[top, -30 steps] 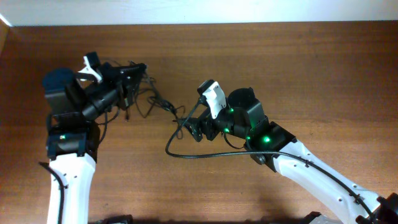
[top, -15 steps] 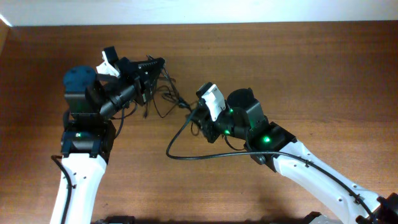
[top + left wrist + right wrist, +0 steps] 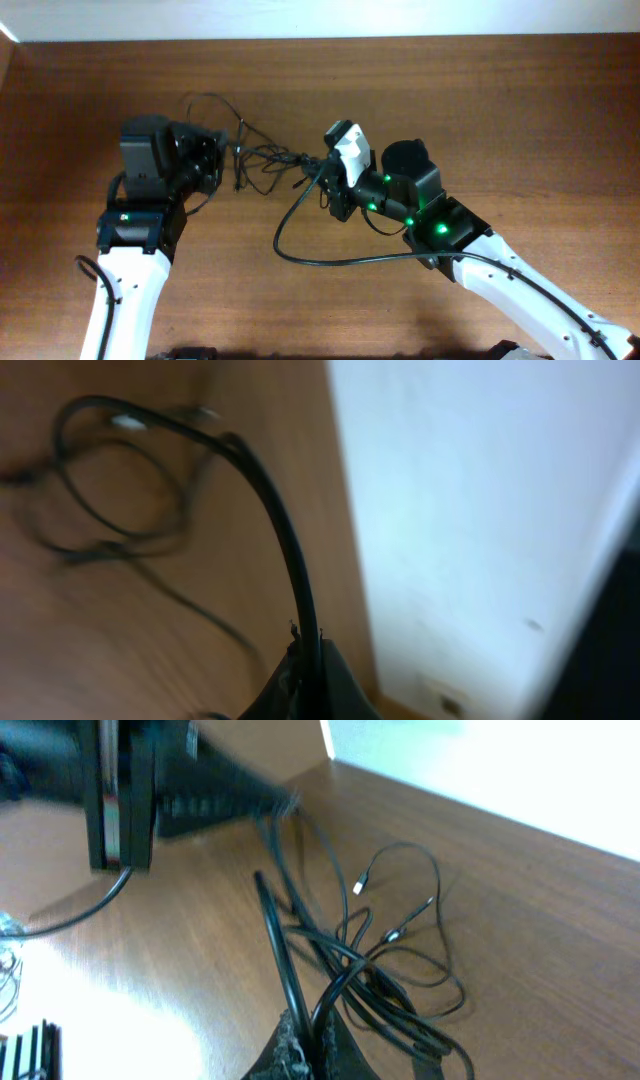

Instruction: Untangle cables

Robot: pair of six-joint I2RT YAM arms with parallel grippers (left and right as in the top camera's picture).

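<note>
**Both grips closed, tangle strung between them**

We have the left gripper (image 3: 222,157) clenched on one strand and the right gripper (image 3: 322,182) clenched on another. The cables (image 3: 264,160) hang bunched in the air directly between the two, with their long axis running left to right. The knot is right of the left fingers and just left of the right ones, so the right arm is nearer. One slack loop sags toward the near side. We judge that drawing apart along this axis could cinch the knot.
</note>
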